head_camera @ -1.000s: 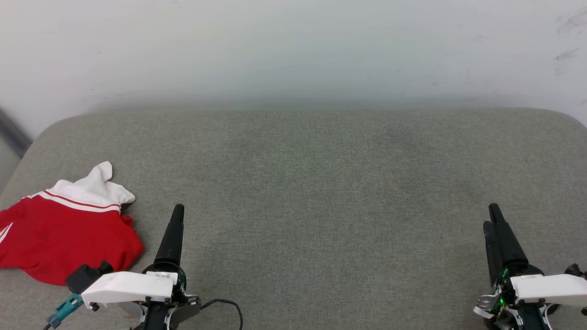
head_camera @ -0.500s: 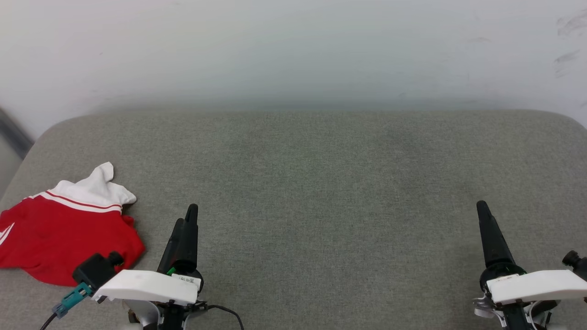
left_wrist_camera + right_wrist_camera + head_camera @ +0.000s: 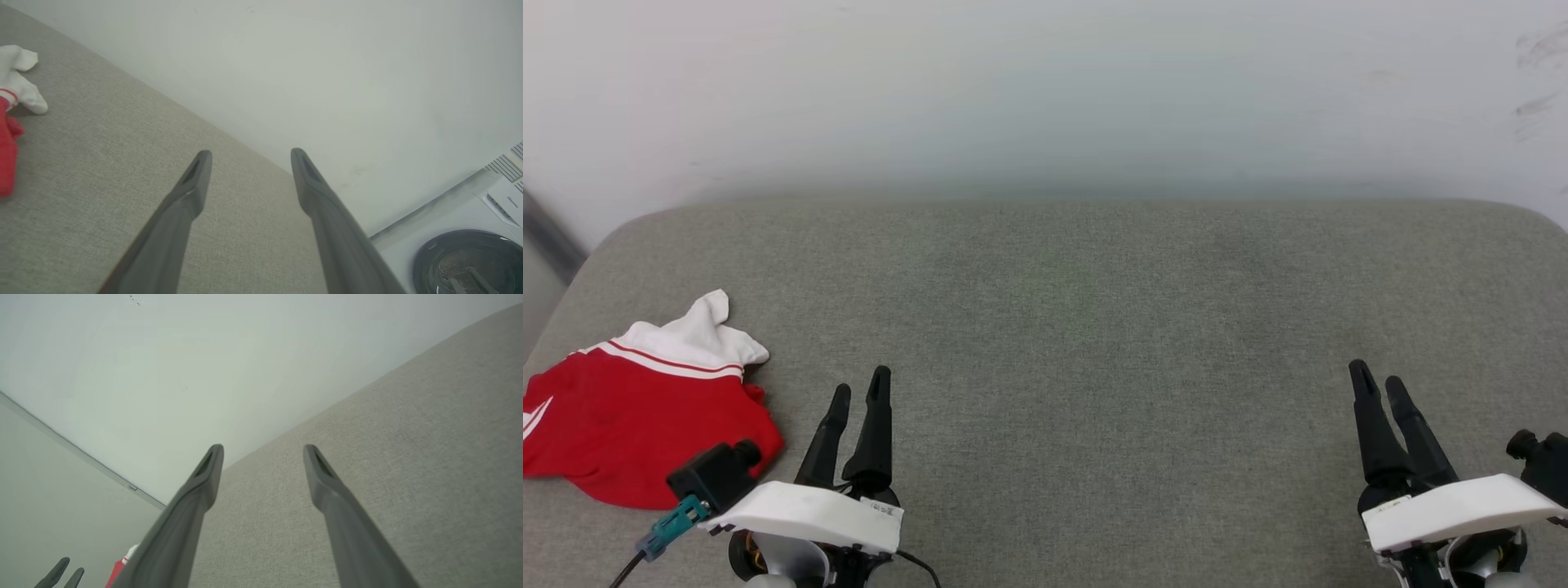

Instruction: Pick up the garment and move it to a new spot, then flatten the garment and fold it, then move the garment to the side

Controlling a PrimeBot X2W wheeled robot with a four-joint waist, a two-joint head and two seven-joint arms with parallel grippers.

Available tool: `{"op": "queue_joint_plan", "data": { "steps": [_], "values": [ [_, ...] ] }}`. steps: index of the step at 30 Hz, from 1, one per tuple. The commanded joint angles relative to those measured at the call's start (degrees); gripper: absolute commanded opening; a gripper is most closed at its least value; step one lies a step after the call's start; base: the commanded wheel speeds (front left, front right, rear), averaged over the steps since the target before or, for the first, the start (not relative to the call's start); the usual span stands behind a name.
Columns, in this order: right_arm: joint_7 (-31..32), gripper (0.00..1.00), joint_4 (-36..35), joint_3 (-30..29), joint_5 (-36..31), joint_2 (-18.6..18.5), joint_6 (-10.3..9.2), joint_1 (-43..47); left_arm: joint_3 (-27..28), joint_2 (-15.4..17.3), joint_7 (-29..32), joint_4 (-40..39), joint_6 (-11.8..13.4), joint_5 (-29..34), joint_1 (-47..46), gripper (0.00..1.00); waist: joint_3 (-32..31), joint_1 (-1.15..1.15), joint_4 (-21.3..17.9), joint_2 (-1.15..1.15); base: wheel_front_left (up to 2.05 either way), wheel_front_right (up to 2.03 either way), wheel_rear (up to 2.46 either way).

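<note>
Currently we have both hands released, nothing held. The left hand (image 3: 859, 385) hangs over the near-left part of the grey upholstered pad (image 3: 1094, 327), its fingers parted and pointing to the far side. The left wrist view shows the gap between its two fingers (image 3: 192, 192), with pad and wall behind them. The right hand (image 3: 1376, 376) is at the near right, well apart from the left one, with its fingers (image 3: 327, 486) spread the same way over bare pad.

We see the red T-shirt (image 3: 645, 425) crumpled in a heap at the pad's left edge on the near side, just left of the left hand and apart from its fingers. One white sleeve (image 3: 698, 331) pokes toward the far side, with red-white stripe trim at the seam. The left arm's black wrist camera (image 3: 715, 474) overlaps the shirt's near-right corner in the head view; we can't tell whether they touch.

A white wall (image 3: 1045, 98) runs along the far side. In the left wrist view a round dark disc (image 3: 466, 261) sits beyond the pad.
</note>
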Motion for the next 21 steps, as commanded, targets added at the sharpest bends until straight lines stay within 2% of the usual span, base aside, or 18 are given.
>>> {"op": "queue_joint_plan", "data": {
  "steps": [1,21],
  "values": [
    [0.25,1.0,-1.16,0.15,-2.25,-0.01,0.02,-0.11,-0.35,0.41,-0.63,-0.7,-0.02,2.15,0.2,1.0,-0.06,0.0,-0.03,0.0,0.0,0.0,0.0],
    [0.68,1.0,-3.58,0.31,-17.84,0.15,0.01,0.91,-0.95,1.1,-3.64,1.03,0.08,16.77,-0.33,1.0,-0.22,0.0,0.03,0.0,0.0,0.0,0.0]
  ]
}}
